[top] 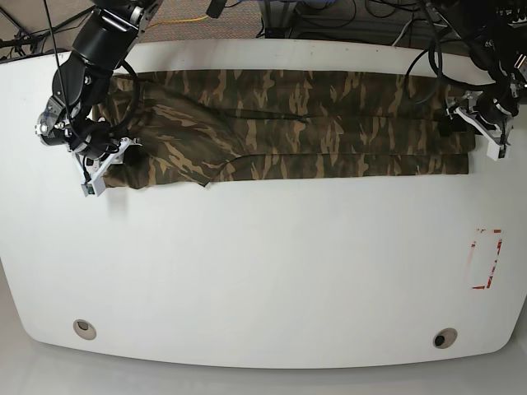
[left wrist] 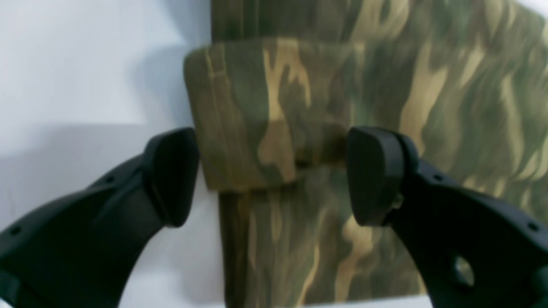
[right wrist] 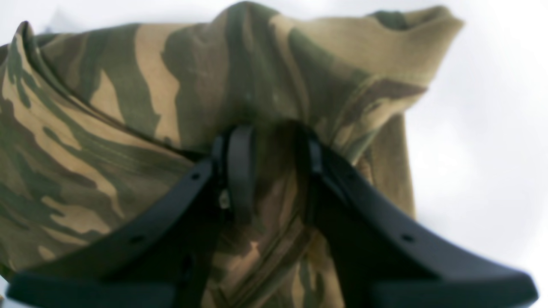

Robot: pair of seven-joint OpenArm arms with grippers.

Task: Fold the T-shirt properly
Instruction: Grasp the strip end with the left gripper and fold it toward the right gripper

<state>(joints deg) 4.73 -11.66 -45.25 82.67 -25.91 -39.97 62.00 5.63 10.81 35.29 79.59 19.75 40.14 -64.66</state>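
T-shirt (top: pixel 313 123) lies as a long band across the far table (top: pixel 263 263); right fingers (right wrist: pixel 269 171) clamp its bunched end, left fingers (left wrist: pixel 274 175) spread open, straddling the opposite end's folded edge.

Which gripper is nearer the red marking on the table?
Left. The left gripper hangs open at the T-shirt's end, on the same side as the red marking. The right gripper pinches the shirt at the opposite end.
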